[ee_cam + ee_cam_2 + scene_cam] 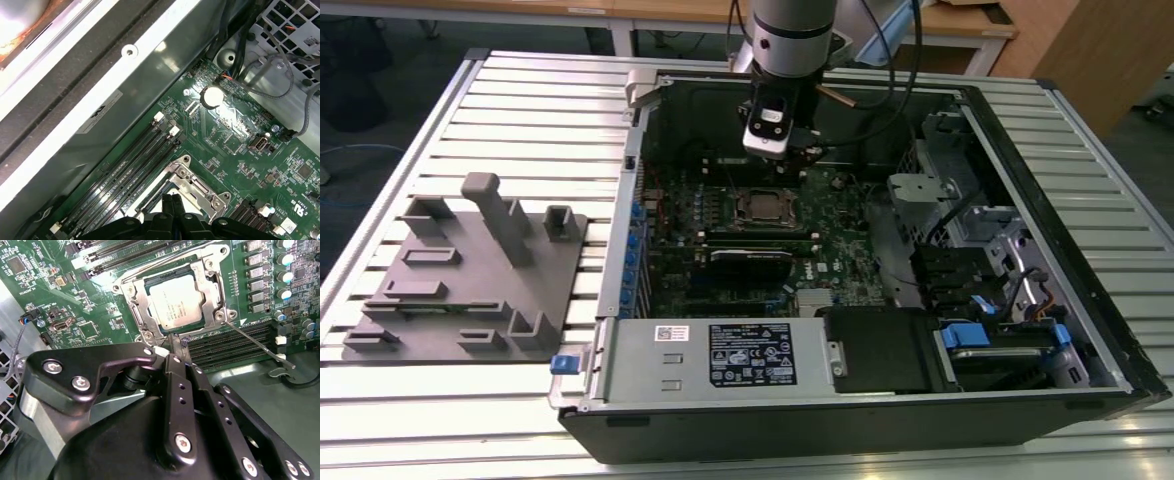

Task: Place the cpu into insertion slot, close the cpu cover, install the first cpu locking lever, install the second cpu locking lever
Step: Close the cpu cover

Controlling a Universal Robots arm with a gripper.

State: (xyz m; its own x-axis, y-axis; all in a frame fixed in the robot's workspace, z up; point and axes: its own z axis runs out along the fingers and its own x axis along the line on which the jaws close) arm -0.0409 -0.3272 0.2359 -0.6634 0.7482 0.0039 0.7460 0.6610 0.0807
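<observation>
Slatted metal worktop (pixel 520 100), open computer case (pixel 854 425). Cpu (pixel 177 302) lay flat, metal top upward, in insertion slot (pixel 762 208) at exterior-view centre, cpu cover (pixel 207 287) down over it. Pincer (pixel 176 342) fingers together, just beside.

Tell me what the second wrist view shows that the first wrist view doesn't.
Second wrist view, not the first: the cpu seated with the cpu cover lying flat over it, and a locking lever angled away from the socket. First wrist view, not the second: a round coin battery, the case wall and cables. Both: the gripper, fingers shut, beside the insertion slot, and the memory slots.
</observation>
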